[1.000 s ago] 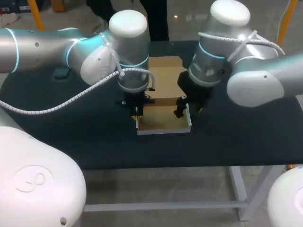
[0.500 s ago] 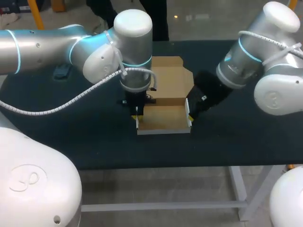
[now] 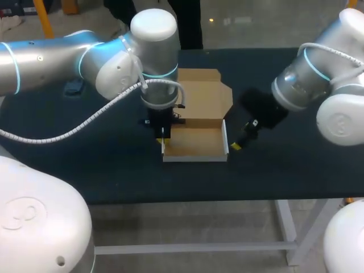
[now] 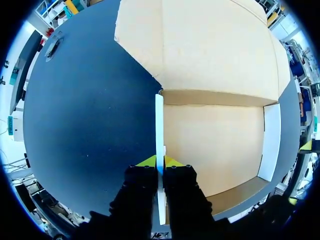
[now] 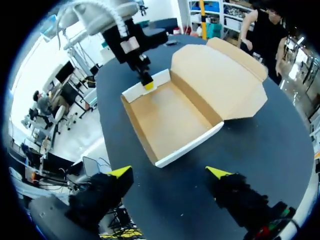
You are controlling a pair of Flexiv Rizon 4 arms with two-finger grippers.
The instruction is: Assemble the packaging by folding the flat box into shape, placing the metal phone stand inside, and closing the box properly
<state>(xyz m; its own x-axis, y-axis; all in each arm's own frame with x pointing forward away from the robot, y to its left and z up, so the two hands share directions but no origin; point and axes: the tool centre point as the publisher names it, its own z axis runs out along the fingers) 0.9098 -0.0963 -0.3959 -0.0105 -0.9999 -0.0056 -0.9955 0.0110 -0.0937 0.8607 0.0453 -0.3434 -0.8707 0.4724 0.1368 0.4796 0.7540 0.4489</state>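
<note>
The half-folded cardboard box (image 3: 196, 141) sits in the middle of the dark worktop (image 3: 114, 176), its walls raised and its lid flap (image 3: 205, 94) lying flat on the far side. The left pincer (image 3: 163, 136) comes down from above and pinches the box's left side wall (image 4: 159, 125). The right pincer (image 3: 239, 143) hangs just beside the right wall with its fingers spread, touching nothing. A small dark object (image 3: 73, 86), too unclear to identify, lies well apart near the worktop's far left edge.
</note>
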